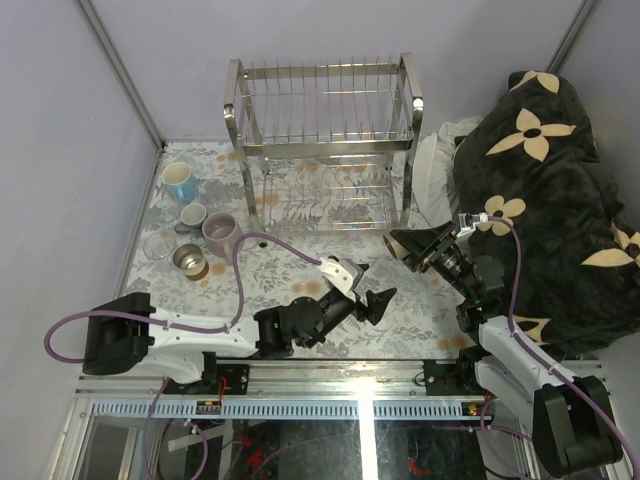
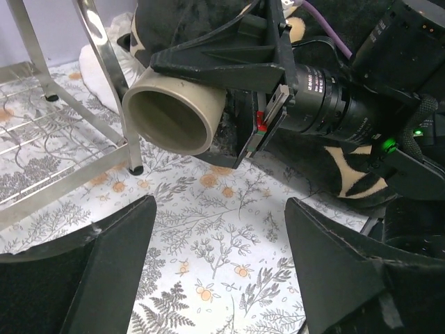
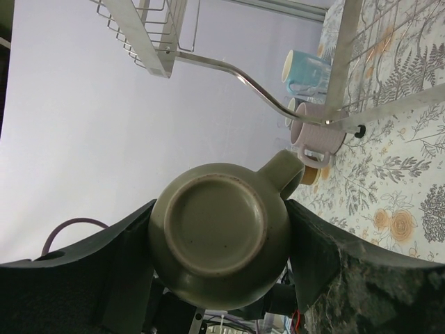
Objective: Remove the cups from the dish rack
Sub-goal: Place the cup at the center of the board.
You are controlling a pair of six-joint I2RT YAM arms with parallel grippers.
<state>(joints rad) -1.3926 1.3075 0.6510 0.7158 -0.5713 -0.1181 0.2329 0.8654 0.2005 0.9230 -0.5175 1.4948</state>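
My right gripper (image 1: pixel 418 248) is shut on an olive-grey mug (image 3: pixel 219 240), one finger on each side of its body. It holds the mug on its side above the table, base toward the wrist camera and handle up to the right. The mug's mouth (image 2: pixel 174 111) faces my left gripper (image 2: pixel 219 236), which hangs open and empty a short way in front of it, over the floral cloth. The chrome dish rack (image 1: pixel 325 140) stands at the back. A light blue mug (image 1: pixel 181 183), grey-blue cup (image 1: pixel 193 215), lilac mug (image 1: pixel 221 234), brown-and-cream cup (image 1: pixel 189 261) and clear glass (image 1: pixel 158 245) sit on the table left of the rack.
A black blanket with cream flowers (image 1: pixel 545 190) is heaped along the right side, with white cloth (image 1: pixel 432 175) beside the rack's right post. The rack's front right leg (image 2: pixel 104 69) stands close to the held mug. Lilac walls close in the left and back.
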